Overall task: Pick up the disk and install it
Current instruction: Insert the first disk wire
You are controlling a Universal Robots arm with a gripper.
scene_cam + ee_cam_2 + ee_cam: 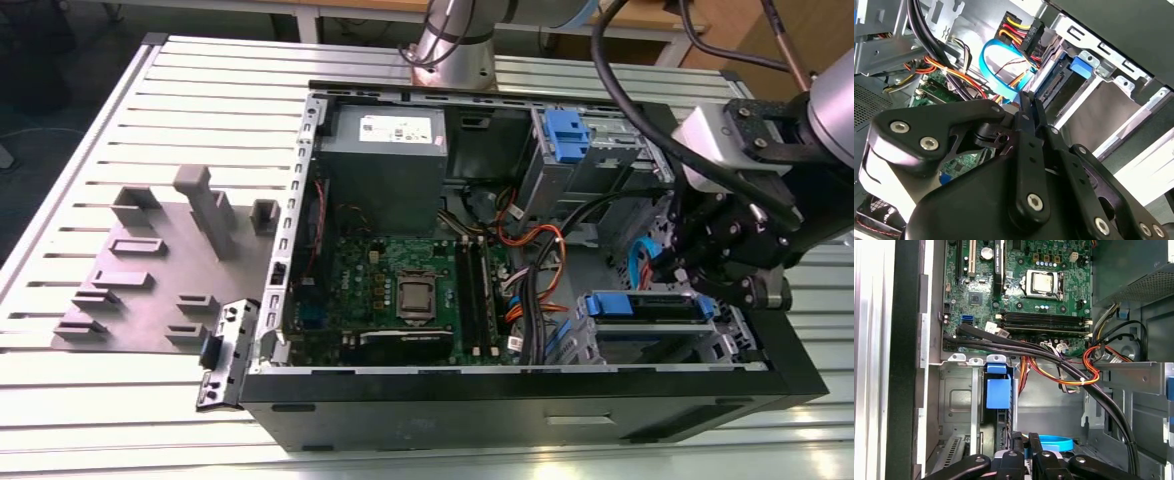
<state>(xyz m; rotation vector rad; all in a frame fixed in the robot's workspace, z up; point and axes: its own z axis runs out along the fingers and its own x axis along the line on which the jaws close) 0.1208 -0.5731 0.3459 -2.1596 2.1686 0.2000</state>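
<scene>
- Far on the exterior view's left, grey fixture plate point(147, 270) sits on the slotted table, well apart from the work.
- Mid: open PC case point(534, 385), motherboard point(400, 290) exposed.
- Orange/black cable bundle point(527, 260) and blue flat cable point(999, 75) hang just beside the drive bay. Risk: fingers snag a wire or tug a connector if they drift that way.
- The disk point(647, 305) lies in the lower bay, blue handle outward. Looks slotted in, but can't tell if fully home. Risk: a skewed push could jam the rails.
- Gripper point(1026, 105) is near the handle, jaws pressed together, nothing held as far as I can see.
- On the exterior view's right: arm point(787, 130) reaches in over the case edge, wrist bent down towards the bay.
</scene>
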